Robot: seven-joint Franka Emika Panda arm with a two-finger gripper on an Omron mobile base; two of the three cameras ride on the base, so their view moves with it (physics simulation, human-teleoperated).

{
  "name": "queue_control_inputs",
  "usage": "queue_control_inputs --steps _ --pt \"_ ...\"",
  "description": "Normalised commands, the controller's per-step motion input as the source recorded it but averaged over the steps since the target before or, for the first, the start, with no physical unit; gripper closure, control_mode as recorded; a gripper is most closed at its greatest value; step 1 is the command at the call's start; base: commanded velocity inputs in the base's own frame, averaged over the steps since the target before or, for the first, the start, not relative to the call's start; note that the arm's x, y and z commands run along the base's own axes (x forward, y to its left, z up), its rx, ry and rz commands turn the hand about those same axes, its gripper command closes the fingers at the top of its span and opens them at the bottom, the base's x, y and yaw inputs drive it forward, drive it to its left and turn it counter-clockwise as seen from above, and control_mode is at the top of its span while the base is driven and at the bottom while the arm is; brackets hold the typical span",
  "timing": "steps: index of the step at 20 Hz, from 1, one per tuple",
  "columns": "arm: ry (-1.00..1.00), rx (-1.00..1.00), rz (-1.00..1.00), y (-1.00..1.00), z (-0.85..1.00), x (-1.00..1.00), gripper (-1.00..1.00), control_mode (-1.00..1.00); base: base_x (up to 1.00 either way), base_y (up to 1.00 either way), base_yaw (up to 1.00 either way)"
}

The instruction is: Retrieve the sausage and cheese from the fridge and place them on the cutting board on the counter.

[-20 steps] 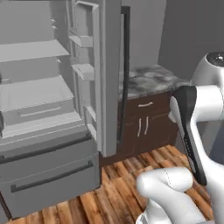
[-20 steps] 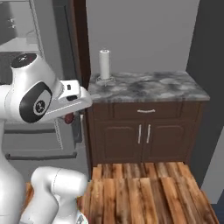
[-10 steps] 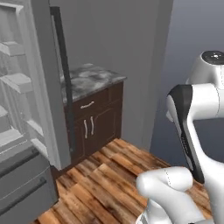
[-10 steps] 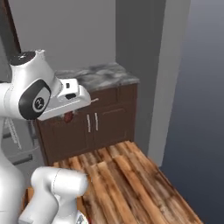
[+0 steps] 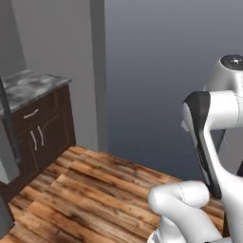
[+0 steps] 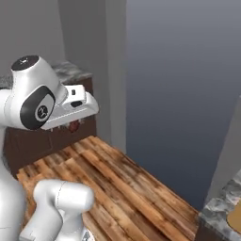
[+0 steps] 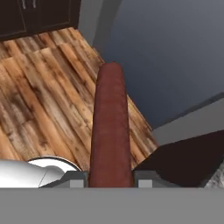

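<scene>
While the hand view looks down at the wood plank floor (image 7: 39, 100), the sausage (image 7: 111, 127) fills its middle, a dark red-brown cylinder with its long axis running 6 to 12 o'clock, rounded free end at 12, pointing away from the hand along the gripper's line. Base end sits between the two dark finger tips (image 7: 74, 178) at the bottom edge, one on each side, both touching it: gripper (image 7: 111, 179) pinching the sausage, jaws narrow. Sausage is up in the air over the floor, not resting on anything. Dark cabinet fronts at 11 o'clock in that view, a grey wall at 1 o'clock, a bit of marbled stone at 5 o'clock. Right base view: white arm at 9 o'clock, hand stretched toward 3 o'clock, small dark red bit (image 6: 73, 125) just under the hand, likely the sausage, too small to be sure. Counter (image 6: 221, 207) corner at 4 o'clock in that view with a tan edge of the cutting board (image 6: 235, 217) on it, well apart from the hand. Left base view: another marbled counter stretch (image 5: 28, 88) over dark cabinets at 9 o'clock, arm at 3 to 5 o'clock.
</scene>
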Motion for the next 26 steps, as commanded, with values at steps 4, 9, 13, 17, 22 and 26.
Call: queue_control_inputs --steps 4,9,13,17,22,26 --pt "0.0 0.0 0.0 0.0 0.0 0.0 1.0 1.0 -0.72 -0.36 -0.52" --pt "0.0 0.0 0.0 0.0 0.0 0.0 1.0 1.0 -0.48 -0.32 -0.48" --pt "0.0 0.0 0.0 0.0 0.0 0.0 1.0 1.0 0.31 -0.34 -0.12" --pt "0.0 0.0 0.0 0.0 0.0 0.0 1.0 1.0 0.14 -0.92 -0.19" --pt "0.0 0.0 0.0 0.0 0.0 0.0 1.0 1.0 -0.02 -1.0 -0.34" --pt "0.0 0.0 0.0 0.0 0.0 0.0 1.0 1.0 0.0 -0.88 -0.35"
